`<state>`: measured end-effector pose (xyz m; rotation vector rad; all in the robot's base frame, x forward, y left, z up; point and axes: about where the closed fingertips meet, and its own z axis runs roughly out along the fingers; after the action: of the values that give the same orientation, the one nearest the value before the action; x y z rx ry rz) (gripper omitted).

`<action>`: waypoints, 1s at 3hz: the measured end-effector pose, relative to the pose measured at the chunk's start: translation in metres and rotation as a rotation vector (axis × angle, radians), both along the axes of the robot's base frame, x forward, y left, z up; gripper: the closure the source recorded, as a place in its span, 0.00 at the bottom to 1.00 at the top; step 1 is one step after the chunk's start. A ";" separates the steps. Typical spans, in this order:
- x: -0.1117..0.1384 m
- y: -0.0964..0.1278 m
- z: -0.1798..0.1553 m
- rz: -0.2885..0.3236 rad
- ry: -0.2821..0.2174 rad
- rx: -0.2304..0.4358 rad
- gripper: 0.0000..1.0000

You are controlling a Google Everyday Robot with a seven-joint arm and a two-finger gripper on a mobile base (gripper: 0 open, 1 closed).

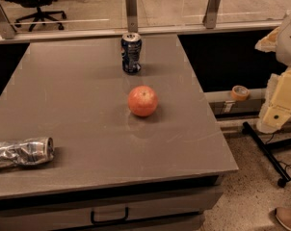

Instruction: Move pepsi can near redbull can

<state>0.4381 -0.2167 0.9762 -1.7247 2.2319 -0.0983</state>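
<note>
Grey counter [87,143]: redbull can [22,152] is found lying at near left edge, apple [142,100] at centre, pepsi can [131,53] upright by far edge, glass partition [174,6] behind; gripper [276,110] is held off the right edge, fully open.

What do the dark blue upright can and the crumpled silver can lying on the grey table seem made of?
Dark blue pepsi can: likely thin metal, glossy printed sides, bare silver top. Crumpled silver redbull can: likely thin aluminium, shiny, foil-like wrinkles. The gripper hangs right of the table, touching neither.
</note>
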 end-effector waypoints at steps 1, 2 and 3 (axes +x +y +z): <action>0.000 0.001 0.002 0.000 -0.010 0.008 0.00; 0.014 0.008 0.002 0.005 -0.039 0.112 0.00; 0.063 0.024 0.005 0.024 -0.132 0.341 0.00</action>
<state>0.5010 -0.1931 0.9810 -1.5146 1.9964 0.1608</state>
